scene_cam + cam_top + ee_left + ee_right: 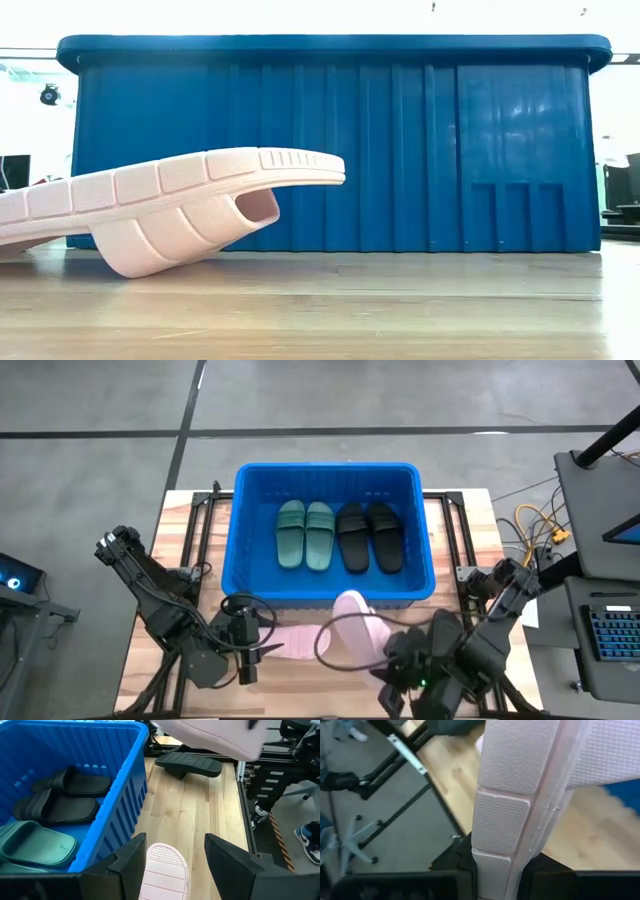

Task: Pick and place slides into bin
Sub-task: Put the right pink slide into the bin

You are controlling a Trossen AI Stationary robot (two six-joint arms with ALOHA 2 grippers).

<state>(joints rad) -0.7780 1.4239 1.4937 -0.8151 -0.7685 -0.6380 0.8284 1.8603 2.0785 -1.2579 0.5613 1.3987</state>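
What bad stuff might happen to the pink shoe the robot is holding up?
1. The right gripper pinches the raised pink slide only at its edge, so it might slip out.
2. That slide hangs just outside the bin, near its wall; it could bump the rim.
3. The left gripper, jaws open above the other pink slide, sits close, so the arms might collide.

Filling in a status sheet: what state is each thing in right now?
Green slides: in bin, side by side.
Black slides: in bin, beside green.
Lifted pink slide: held by right claw, near bin wall.
Other pink slide: on table, below open left claw.
Bin: upright.
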